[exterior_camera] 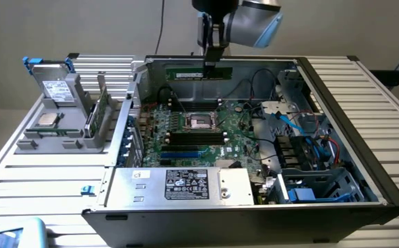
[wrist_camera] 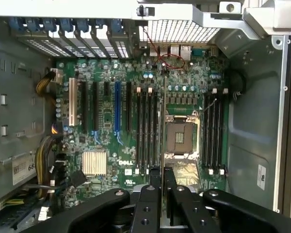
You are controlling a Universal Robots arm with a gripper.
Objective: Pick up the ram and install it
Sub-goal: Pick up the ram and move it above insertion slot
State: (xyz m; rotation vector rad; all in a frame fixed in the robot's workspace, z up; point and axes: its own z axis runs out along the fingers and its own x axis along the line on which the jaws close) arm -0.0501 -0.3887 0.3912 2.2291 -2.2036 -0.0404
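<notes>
End effector (exterior_camera: 212, 63) is pinched on the ram (exterior_camera: 194, 74), clamping its top edge. The stick hangs level with its long side horizontal and its white label facing the exterior camera. It's held in the air over the far end of the open computer case (exterior_camera: 365, 129), not touching the motherboard (exterior_camera: 185, 139) (clear gap underneath in the exterior view).

In the wrist view the ram (wrist_camera: 164, 121) is edge-on, a thin line running out from my end effector (wrist_camera: 162, 175). It lines up between a bank of black memory slots (wrist_camera: 148, 131) and the processor socket (wrist_camera: 182, 133). A second slot bank (wrist_camera: 213, 131) sits on the socket's other side.

A hard drive (exterior_camera: 56, 89) stands in a gray rack (exterior_camera: 48, 139) on the tabletop (exterior_camera: 41, 175), to the exterior view's left of the case.
</notes>
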